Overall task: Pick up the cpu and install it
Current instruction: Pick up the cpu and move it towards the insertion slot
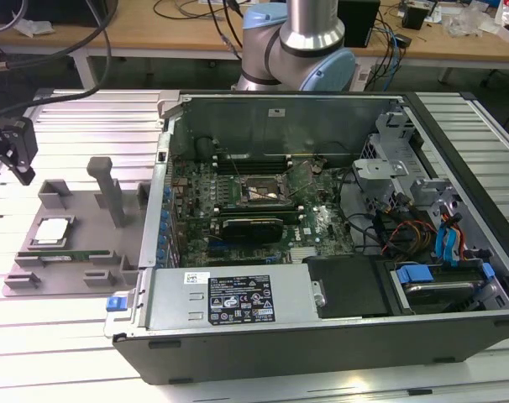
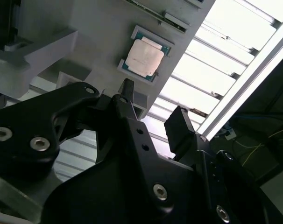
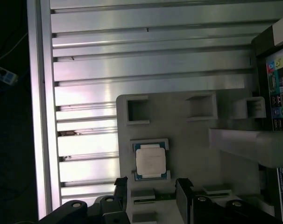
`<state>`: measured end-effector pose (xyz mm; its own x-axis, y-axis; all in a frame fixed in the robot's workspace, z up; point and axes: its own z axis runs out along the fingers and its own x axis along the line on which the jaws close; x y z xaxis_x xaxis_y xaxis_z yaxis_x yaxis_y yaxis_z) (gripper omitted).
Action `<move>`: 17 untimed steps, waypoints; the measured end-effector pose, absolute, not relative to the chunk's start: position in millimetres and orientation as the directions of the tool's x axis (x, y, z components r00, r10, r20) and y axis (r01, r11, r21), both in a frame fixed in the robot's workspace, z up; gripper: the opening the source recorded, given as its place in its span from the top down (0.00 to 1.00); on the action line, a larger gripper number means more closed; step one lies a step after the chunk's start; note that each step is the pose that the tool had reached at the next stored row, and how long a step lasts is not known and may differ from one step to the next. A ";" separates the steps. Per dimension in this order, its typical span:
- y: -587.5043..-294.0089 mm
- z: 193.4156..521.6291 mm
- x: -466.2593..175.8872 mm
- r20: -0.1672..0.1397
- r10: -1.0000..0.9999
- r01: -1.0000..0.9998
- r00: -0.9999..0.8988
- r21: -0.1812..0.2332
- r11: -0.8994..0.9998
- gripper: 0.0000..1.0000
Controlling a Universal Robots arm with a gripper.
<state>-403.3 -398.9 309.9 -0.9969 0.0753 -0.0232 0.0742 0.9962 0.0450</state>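
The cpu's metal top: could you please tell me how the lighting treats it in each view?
In the exterior view the cpu looks bright white, blown out by glare; in the first wrist view it reads pale, almost washed out, against the grey tray; in the second wrist view it is pale too, beside table slats blown out white.

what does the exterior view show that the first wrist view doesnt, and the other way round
Exterior view adds: the open computer case, its motherboard with the cpu socket, the graphics card and the robot arm.
First wrist view adds: the claw seen close, fingertips apart and holding nothing, plus the dark floor beside the table.
Both share: the cpu lying in the grey tray on the slatted table.
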 end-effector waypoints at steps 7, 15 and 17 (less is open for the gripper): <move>-398.9 304.8 -403.3 -0.023 0.075 0.074 -0.997 0.045 0.996 0.46; -398.8 298.7 -403.3 -0.023 0.075 0.074 -0.997 0.045 0.996 0.46; -398.9 297.1 -403.3 -0.023 0.075 0.074 -0.997 0.045 0.996 0.46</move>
<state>-403.3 -398.9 297.1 -0.9969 0.0753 -0.0233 0.0742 0.9962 0.0451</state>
